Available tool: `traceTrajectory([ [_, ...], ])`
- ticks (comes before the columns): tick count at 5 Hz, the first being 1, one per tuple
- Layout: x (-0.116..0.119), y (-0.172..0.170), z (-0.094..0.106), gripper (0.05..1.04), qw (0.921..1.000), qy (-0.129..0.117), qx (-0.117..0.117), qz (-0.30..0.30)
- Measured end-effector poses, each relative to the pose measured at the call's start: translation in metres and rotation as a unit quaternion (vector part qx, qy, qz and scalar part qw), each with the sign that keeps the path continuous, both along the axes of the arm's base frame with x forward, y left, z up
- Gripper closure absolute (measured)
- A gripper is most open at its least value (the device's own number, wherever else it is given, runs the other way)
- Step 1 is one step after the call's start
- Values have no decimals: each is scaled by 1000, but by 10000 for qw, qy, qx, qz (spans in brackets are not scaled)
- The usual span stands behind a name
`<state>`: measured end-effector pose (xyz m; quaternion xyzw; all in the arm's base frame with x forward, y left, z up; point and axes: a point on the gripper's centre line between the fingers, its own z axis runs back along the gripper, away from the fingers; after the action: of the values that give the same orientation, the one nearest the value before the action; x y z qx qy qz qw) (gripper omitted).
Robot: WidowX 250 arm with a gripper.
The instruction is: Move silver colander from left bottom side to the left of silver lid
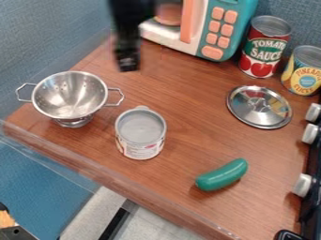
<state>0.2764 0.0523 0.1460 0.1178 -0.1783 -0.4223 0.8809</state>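
So the silver colander (70,96) is sitting on the left part of the wooden bench (188,129), pretty close to the front edge. It's upright, standing on its little foot (74,123), with the open bowl facing up. If you take the long axis as handle to handle, it runs pretty much sideways across the view, with one wire handle (24,92) poking out left and the other wire handle (119,97) poking out right, the right one a tiny bit lower. That right one points over past the back of an upright can (141,129), which is just beside the colander. The silver lid (259,107) is well apart from it, over on the right side, lying flat with its knob up. The end effector (128,64) hangs down from the top, behind the colander and a bit to its right, above the bench and apart from the colander. It's blurry and dark, so honestly I can't tell what state it's in. Then there's a green toy vegetable (222,175) lying at a slant in front of the lid, a tomato can (265,47) and a pineapple can (304,70) at the back right, and a toy microwave (216,28) at the back.
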Motion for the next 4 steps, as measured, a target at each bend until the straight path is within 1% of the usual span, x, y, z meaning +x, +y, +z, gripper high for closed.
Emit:
traceTrajectory([
  [1, -16, 25, -14, 83, 9996, 284, -23, 94],
  [2, -30, 39, -25, 83, 9988, 474, 13, 76],
  [3, -45, 43, -30, 83, 9980, 638, 12, -18],
  [4, -58, 42, -35, 83, 9968, 779, 121, -153],
])
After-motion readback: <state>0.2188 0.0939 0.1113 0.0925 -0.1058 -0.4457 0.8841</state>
